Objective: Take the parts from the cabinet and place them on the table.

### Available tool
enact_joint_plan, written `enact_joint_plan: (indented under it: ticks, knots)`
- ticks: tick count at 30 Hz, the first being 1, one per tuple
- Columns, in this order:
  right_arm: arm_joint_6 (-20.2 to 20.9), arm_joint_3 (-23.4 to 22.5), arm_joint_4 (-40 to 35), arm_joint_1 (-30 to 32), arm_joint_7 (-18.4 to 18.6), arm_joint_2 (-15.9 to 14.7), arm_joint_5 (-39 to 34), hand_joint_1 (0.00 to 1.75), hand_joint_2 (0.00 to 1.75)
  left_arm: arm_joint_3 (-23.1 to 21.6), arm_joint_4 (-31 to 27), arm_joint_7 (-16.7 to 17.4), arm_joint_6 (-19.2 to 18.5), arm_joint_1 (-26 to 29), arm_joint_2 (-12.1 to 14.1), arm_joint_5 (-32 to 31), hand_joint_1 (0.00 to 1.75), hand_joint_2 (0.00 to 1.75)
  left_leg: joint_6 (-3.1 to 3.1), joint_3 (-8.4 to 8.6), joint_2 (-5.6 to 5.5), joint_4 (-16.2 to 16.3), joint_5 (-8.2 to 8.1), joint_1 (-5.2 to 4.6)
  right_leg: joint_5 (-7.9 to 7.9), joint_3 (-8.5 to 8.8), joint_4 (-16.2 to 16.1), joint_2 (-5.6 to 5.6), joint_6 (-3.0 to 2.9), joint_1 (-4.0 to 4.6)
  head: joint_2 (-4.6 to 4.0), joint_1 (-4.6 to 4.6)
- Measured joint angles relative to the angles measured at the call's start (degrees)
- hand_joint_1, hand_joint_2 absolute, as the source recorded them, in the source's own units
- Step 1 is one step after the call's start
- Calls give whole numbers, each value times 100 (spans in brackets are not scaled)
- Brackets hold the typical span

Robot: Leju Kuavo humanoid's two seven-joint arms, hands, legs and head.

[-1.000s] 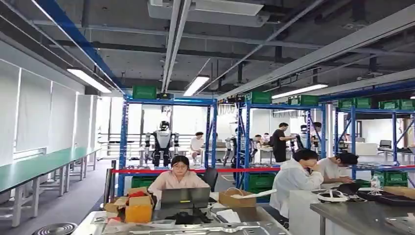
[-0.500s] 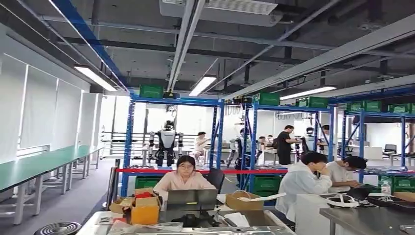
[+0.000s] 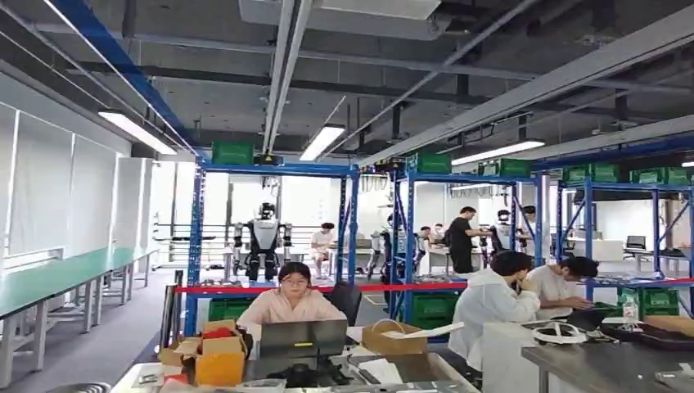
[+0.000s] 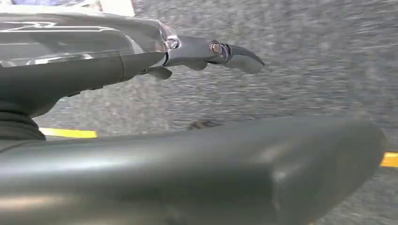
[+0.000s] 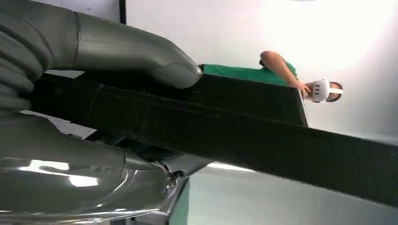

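Observation:
In the right wrist view my right hand grips a long flat black part, with the thumb on one face and the fingers on the other. The part sticks out well past the hand. In the left wrist view my left hand hangs over grey floor with a yellow line, its fingers stretched out and apart from the thick thumb, nothing in it. A steel table stands at the lower right of the head view.
Blue racks with green crates stand across the hall. A person sits at a laptop behind a cluttered bench with cardboard boxes. Two people sit at the right. A person in a headset is nearby.
The whole head picture swayed right and down, then back left and up: the camera moved. Nothing in the room itself has visibly shifted.

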Motion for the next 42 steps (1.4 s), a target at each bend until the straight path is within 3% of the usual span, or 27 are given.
enact_joint_plan:
  ticks: [3,4,5,8,9,10,11,14,15,16,18,19,20,21,23,24,25,26,28,30,34,35,36,38,39,40,42]
  knots:
    - [0,2,26,11,9,4,35,175,175,2,0,2,4,10,17,0,0,175,-72,-752,-15,1150,-460,0,-100,88,3,41,-2,-3,0,0]
    - [0,4,37,25,15,4,37,175,175,2,0,2,4,32,17,0,0,175,-94,-919,-15,1304,-458,8,-132,125,4,58,6,-7,0,0]
    - [0,4,39,30,15,4,37,175,175,2,0,2,2,48,17,0,0,175,-124,-963,-15,1179,-289,26,-174,181,8,74,19,-16,0,0]
    - [0,4,46,27,15,4,37,175,175,2,0,2,2,56,17,0,0,175,-219,-641,-13,-34,723,107,-359,379,60,80,105,-61,0,0]
    - [0,4,61,22,13,0,39,175,175,4,2,2,0,45,4,0,0,175,-222,-668,-19,13,653,59,-396,400,76,89,147,-54,0,0]
    - [0,7,66,8,17,4,44,175,175,2,2,0,0,30,4,0,0,175,-128,-587,3,-218,463,36,-415,308,134,93,185,-51,0,2]
    - [0,9,66,14,24,4,52,175,175,2,2,9,0,33,4,-2,0,175,-33,-632,-13,-158,542,27,-442,293,144,86,206,-54,2,2]
    - [0,11,68,25,22,4,44,175,175,2,0,0,2,58,2,-2,0,175,56,-537,-32,-182,490,44,-513,342,209,104,295,-75,2,0]
    - [0,11,66,9,6,4,44,175,175,2,0,-2,2,50,2,-2,0,175,85,-491,-39,-196,469,52,-576,246,445,118,338,-86,0,2]
    - [0,11,68,0,-9,0,46,175,175,2,0,-2,7,37,2,-2,0,175,116,-456,-41,-198,444,52,-701,36,817,119,364,-106,0,0]
    - [0,11,92,24,-46,-13,52,175,175,2,0,0,11,18,2,-2,0,175,129,-405,-45,-197,378,44,-1045,-561,1752,118,396,-132,0,2]
    - [0,11,103,36,-50,-20,55,175,175,2,0,0,15,20,2,-2,0,175,130,-364,-49,-197,340,40,-1065,-780,2008,119,395,-135,0,0]
    - [0,11,120,39,-52,-26,59,175,175,2,0,0,15,24,2,-2,0,175,120,-309,-56,-197,298,38,-943,-854,1976,120,390,-134,0,0]
    - [0,11,125,38,-55,-28,59,175,175,2,0,2,15,30,2,-4,0,175,113,-244,-64,-198,250,37,-699,-805,1707,122,369,-129,0,0]
    - [0,11,125,28,-57,-28,59,175,175,2,0,2,13,19,-4,-9,0,175,92,-92,-83,-210,152,42,10,-472,734,123,283,-95,0,0]
    - [4,9,131,21,-59,-31,61,175,175,2,0,2,13,16,-13,-9,0,175,74,-61,-86,-235,121,54,126,-376,460,127,245,-54,0,2]
    - [7,11,144,14,-59,-35,63,175,175,2,0,2,11,0,-33,-9,0,175,56,-51,-100,-268,125,57,-24,-404,407,127,198,-20,0,-2]
    - [7,11,142,12,-61,-33,65,175,175,2,0,2,13,-4,-33,-9,0,175,13,-68,-98,-293,106,49,-4,-340,236,124,133,-14,9,-13]
    - [7,9,149,23,-61,-35,65,175,175,2,0,2,11,26,-33,-11,0,175,-28,53,-77,-330,129,36,-30,-280,193,113,112,-18,2,-9]
    - [4,4,144,5,-66,-26,63,175,175,0,0,2,7,-4,-35,-11,0,175,-29,44,-72,-163,31,44,-31,-86,71,117,85,-70,2,-11]
    - [7,7,175,9,-68,-11,65,175,175,2,0,0,7,5,-26,-11,0,175,-89,-852,-73,1255,-492,25,-171,59,75,123,23,-67,0,-11]
    - [9,9,186,21,-68,-11,65,175,175,2,0,0,7,21,-26,-11,0,175,-103,-970,-72,1300,-427,30,-206,105,75,140,27,-69,0,-11]
    - [11,9,188,24,-68,-11,66,175,175,2,0,-2,7,28,-26,-11,0,175,-114,-960,-72,1078,-191,38,-253,168,76,154,40,-76,0,-11]
    - [17,9,188,24,-68,-11,65,175,175,2,0,-11,4,21,-22,-13,0,175,-125,-683,-70,190,521,47,-358,322,80,157,80,-84,0,-11]
    - [18,9,190,25,-68,-11,66,175,175,2,0,-13,4,28,-17,-13,0,175,-114,-590,-71,-42,654,47,-406,357,77,154,111,-85,0,-11]
    - [20,9,201,14,-70,-11,65,175,175,2,0,-17,4,11,-17,-13,0,175,-100,-629,-62,-164,483,6,-424,359,107,158,144,-75,0,-13]
    - [18,15,201,33,-70,-9,74,175,175,2,0,-24,7,28,-17,-13,0,175,25,-624,-64,-196,500,-24,-474,340,134,166,230,-80,4,-15]
